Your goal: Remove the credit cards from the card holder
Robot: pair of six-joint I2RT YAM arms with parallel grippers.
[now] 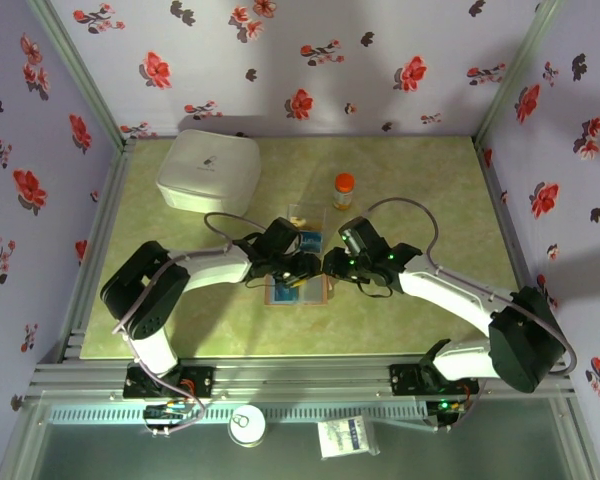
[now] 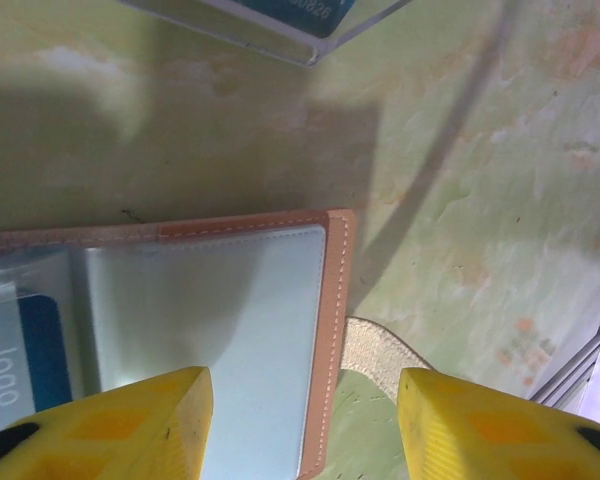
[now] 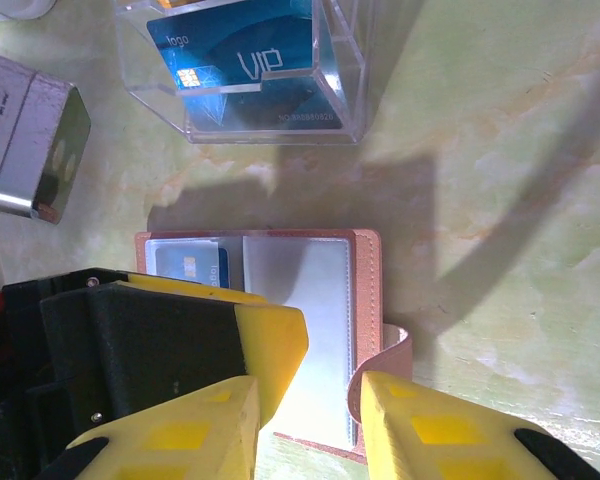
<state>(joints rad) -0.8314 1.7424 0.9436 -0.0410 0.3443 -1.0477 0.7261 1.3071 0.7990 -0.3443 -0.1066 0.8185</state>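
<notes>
The brown card holder (image 3: 365, 300) lies open on the green table, its pale blue-grey sleeves facing up. One blue credit card (image 3: 192, 266) sits in its left sleeve and appears as a blue card (image 2: 30, 350) marked "logo" in the left wrist view. My left gripper (image 2: 305, 430) is open, its yellow fingers straddling the card holder (image 2: 335, 320) at its right edge, above the clasp tab (image 2: 380, 355). My right gripper (image 3: 310, 430) is open too, hovering by the right edge of the holder. In the top view the two grippers (image 1: 302, 268) (image 1: 332, 265) meet near its right edge.
A clear plastic tray (image 3: 345, 90) just beyond the holder contains blue cards (image 3: 242, 60). The grey metal box to the left of the tray is the camera housing on my left wrist. Farther back stand an orange-capped bottle (image 1: 344, 190) and a large white lidded box (image 1: 210, 170).
</notes>
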